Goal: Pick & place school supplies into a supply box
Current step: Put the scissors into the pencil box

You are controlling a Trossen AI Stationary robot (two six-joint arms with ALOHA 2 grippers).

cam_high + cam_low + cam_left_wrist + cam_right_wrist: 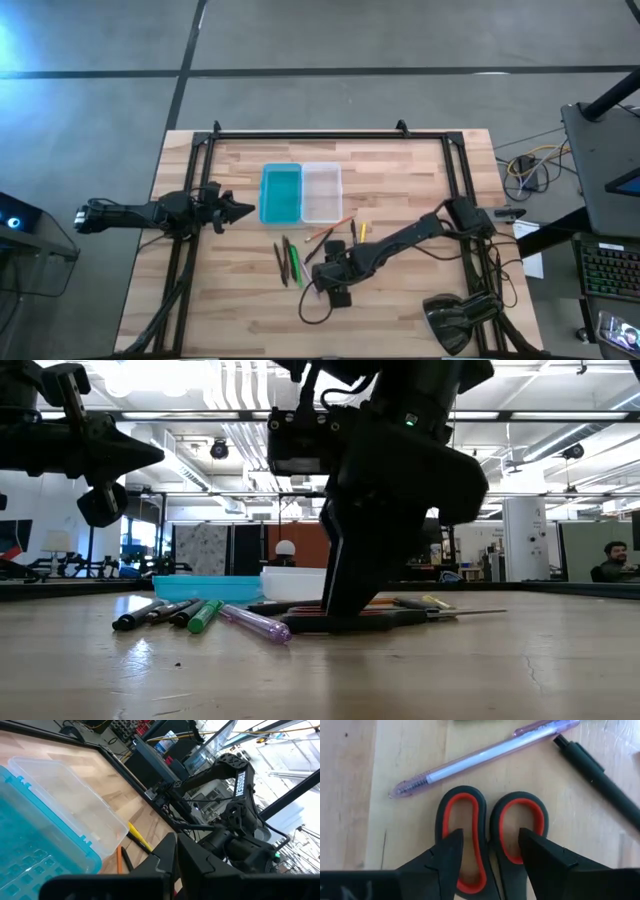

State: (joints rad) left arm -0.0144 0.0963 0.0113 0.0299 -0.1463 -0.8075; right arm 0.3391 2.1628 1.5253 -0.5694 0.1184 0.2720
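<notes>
Your right jaws (487, 852) are spread open, straddling the handle loops of the red-handled scissors (490, 840), fingers (447, 852) down at the surface (400, 170). The scissors lie flat just right of a pale purple pen (485, 755), with a black pen (600, 775) beside them. Your left jaws (240, 210) are shut on nothing, hovering just left of the supply box's teal lid (281, 194); the clear tray (321, 192) sits to its right. Green and dark pens (290, 262) lie near of the box.
</notes>
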